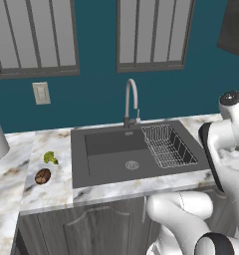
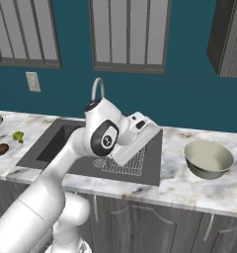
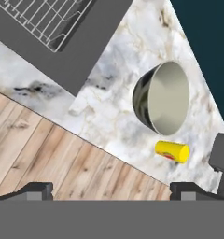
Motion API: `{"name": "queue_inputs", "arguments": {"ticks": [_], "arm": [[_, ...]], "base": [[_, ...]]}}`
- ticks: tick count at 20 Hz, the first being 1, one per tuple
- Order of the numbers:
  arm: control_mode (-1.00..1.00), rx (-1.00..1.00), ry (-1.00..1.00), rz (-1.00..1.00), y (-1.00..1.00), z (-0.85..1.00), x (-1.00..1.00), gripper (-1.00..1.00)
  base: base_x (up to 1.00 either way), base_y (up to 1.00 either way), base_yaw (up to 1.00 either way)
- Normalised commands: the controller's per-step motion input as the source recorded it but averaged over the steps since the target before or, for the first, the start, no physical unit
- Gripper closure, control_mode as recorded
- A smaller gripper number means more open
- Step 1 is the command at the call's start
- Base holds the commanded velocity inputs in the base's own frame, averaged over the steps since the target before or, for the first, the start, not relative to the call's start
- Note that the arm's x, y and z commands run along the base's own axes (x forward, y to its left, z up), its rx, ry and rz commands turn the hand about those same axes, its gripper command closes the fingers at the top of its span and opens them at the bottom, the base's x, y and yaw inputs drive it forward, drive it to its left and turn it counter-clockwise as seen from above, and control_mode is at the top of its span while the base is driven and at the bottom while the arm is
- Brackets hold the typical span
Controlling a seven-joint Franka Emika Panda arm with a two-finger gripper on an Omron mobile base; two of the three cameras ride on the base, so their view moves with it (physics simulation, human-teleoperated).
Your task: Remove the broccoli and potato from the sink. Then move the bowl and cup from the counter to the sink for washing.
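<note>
**Marble counter, bowl and cup waiting beside the sink**

The marble counter (image 2: 175,190) runs under teal walls. Judged from the sink (image 1: 111,154), the first half looks done: broccoli (image 1: 51,157) and potato (image 1: 42,176) lie left of it. The gripper (image 3: 111,189) hangs wide and empty, near the sink's right edge. Farther right sit the bowl (image 3: 163,98) and, just beside it, the cup (image 3: 171,151), standing upright. It could tip from a careless pinch, or the fingers could nudge the bowl.
</note>
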Motion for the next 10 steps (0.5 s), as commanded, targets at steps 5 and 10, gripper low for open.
{"name": "queue_inputs", "arguments": {"ticks": [5,10], "arm": [[-1.0,0.0,0.02,0.0,-0.25,-0.06,0.09,-1.0],[-1.0,0.0,0.0,0.0,-0.2,-0.11,0.12,-1.0]], "base": [[0.0,0.0,0.0],[0.0,0.0,0.0]]}}
